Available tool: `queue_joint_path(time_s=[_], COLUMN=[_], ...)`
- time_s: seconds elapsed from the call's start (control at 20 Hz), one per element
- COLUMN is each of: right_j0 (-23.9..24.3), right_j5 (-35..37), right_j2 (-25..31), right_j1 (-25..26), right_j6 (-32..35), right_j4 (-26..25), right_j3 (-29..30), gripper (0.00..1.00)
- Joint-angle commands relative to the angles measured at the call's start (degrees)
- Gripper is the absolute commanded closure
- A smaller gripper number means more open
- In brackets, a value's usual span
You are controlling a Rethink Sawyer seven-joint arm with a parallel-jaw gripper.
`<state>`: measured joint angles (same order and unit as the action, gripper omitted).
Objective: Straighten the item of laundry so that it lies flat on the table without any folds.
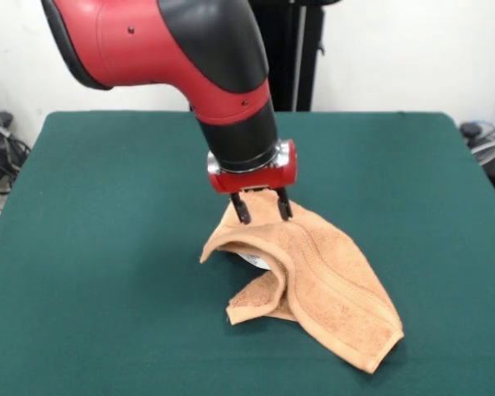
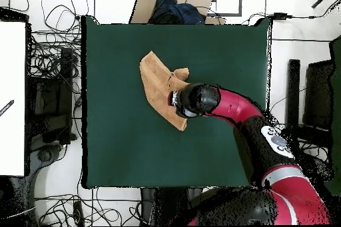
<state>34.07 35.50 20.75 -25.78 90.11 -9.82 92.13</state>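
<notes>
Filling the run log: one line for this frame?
hand: above towel's raised top edge, not gripping | towel: partly lifted, folded, one flap curled under | table: towel near centre | status: not flat yet

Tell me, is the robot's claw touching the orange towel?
Not touching. In the front view the gripper has both dark fingers open above the towel at its raised top edge, which peaks up below them off the table.

Bulky red and black arm (image 1: 190, 58), silver-ringed wrist, red collar, small dark screws
</notes>
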Motion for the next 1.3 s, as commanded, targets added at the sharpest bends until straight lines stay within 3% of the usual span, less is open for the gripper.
queue_joint_path(time_s=[0.05, 0.25, 0.75, 1.3], right_j0=[-2.7, -3.9, -1.8, -1.7], right_j5=[7.0, 11.3, 12.2, 3.3], right_j2=[0.0, -2.2, 0.1, -0.3], right_j1=[-2.9, -7.3, -9.5, -2.7], right_j6=[-3.8, -1.9, -3.2, -2.2], right_j4=[-4.9, -5.3, -6.2, -9.6], right_j3=[-6.9, -7.7, -7.3, -7.5], gripper=[0.0, 0.0, 0.0, 0.0])
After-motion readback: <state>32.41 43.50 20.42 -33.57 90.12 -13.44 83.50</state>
